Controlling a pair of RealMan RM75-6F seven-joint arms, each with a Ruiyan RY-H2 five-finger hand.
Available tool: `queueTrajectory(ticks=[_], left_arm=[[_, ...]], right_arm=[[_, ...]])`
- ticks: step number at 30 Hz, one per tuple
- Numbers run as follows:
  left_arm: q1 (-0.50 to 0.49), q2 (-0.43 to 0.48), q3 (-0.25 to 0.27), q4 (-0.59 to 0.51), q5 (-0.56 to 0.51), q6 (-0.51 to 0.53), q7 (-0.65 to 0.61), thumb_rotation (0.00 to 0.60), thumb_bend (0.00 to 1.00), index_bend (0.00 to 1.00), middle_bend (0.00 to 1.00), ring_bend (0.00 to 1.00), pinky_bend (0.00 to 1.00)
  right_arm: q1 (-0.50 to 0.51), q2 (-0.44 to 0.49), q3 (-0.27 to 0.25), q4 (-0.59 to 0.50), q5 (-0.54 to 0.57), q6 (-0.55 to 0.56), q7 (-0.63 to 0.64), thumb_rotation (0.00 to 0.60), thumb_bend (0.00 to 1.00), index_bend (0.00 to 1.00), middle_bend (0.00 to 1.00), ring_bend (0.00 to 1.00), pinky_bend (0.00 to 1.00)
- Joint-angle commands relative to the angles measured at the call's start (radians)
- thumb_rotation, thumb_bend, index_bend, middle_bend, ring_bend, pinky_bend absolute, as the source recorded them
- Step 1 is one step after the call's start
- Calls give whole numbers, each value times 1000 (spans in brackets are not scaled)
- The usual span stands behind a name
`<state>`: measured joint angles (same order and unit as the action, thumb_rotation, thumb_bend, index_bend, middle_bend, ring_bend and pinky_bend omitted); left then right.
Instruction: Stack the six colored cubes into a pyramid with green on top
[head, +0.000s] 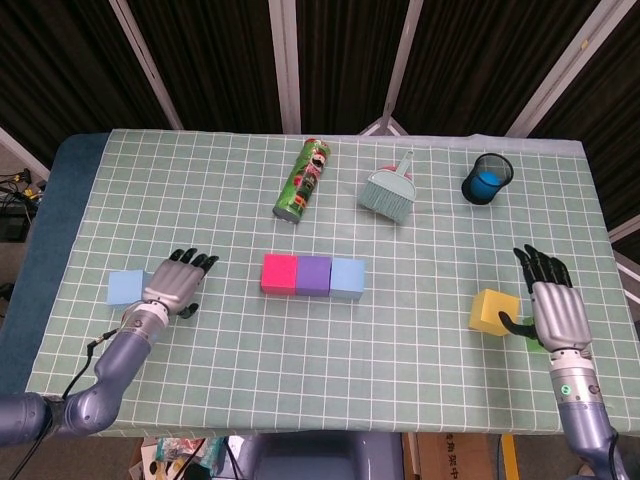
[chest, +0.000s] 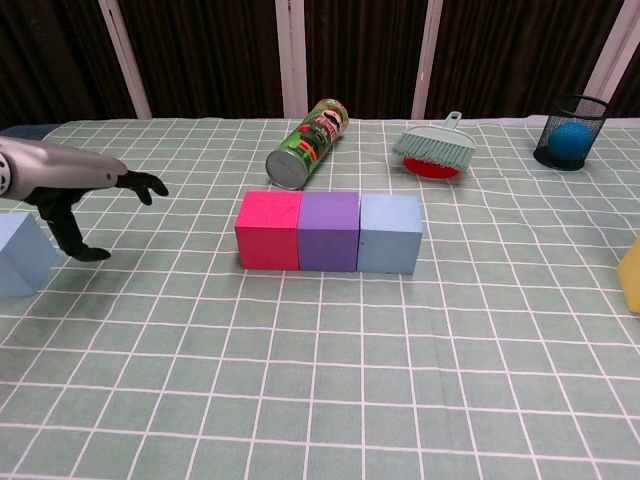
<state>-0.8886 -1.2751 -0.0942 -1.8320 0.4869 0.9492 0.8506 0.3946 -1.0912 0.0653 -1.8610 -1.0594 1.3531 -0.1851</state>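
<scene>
Three foam cubes, pink (head: 279, 273), purple (head: 313, 274) and light blue (head: 348, 277), sat touching in a row mid-table. We saw the left hand (head: 176, 287), fingers spread and empty, just right of a pale blue cube (head: 126, 287). The right hand (head: 555, 308), released, flanked the yellow cube (head: 494, 311); green was seemingly hidden beneath it.

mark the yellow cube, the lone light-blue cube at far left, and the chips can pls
yellow cube (head: 493, 310), head view, on its top face.
lone light-blue cube (head: 125, 287), head view, on its top face, beside the left robot hand (head: 175, 287).
chips can (chest: 308, 142), chest view, on its green side wall, lying down.
</scene>
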Motion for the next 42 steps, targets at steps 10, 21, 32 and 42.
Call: queueTrajectory(ticks=[10,21,32,42], left_arm=[[-80,-88,34,36,-83,13,34,600,443,31,93,26,89],[-117,-143,37,63,-106,32,19,600,443,20,89,26,89],[-142,-186,35,78,-114,46,7,600,443,14,74,26,89],[-167,-214,37,92,-132,47,7,600,443,10,64,26,89]], right_arm=[[-19,4,28,-1,-11,-16,7,600,275,0,0,0,0],[-33,0,47,2,-21,-30,6,600,275,0,0,0,0],[-48,-2,55,1,-34,-36,4,600,275,0,0,0,0],[-54,-6,65,3,-38,-49,1,600,275,0,0,0,0]])
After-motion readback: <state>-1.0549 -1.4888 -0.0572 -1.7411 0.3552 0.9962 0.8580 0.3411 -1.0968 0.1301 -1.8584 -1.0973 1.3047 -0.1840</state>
